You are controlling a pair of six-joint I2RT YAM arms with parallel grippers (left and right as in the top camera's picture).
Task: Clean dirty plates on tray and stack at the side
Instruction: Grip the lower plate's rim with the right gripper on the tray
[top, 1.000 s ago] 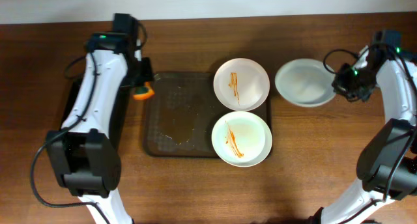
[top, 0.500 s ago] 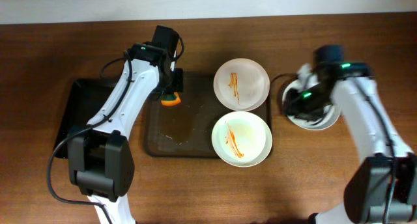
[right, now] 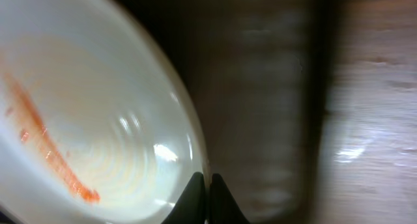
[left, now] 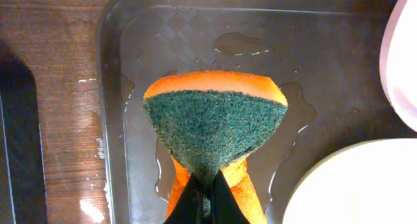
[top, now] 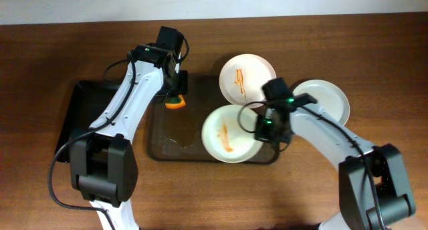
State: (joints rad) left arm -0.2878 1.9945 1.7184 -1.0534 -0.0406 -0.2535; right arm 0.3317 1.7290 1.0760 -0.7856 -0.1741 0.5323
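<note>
A dark tray (top: 167, 133) lies mid-table. A white plate with an orange smear (top: 227, 135) sits on it, moved toward the tray's middle; my right gripper (top: 266, 130) is shut on its right rim, as the right wrist view (right: 98, 120) shows. A second smeared plate (top: 244, 79) rests on the tray's far right corner. A clean white plate (top: 328, 99) sits on the wood to the right. My left gripper (top: 175, 89) is shut on an orange sponge with a green scrub face (left: 215, 129), held over the wet tray (left: 130, 68).
A black tray-like mat (top: 77, 113) lies at the left on the wooden table (top: 334, 190). Water puddles (left: 238, 42) sit on the tray floor. The left arm spans the tray's far left corner.
My right gripper left the clean plate at the right, came to the near smeared plate, closed on its rim and dragged it left. The left arm brought the sponge over the tray and has stayed.
</note>
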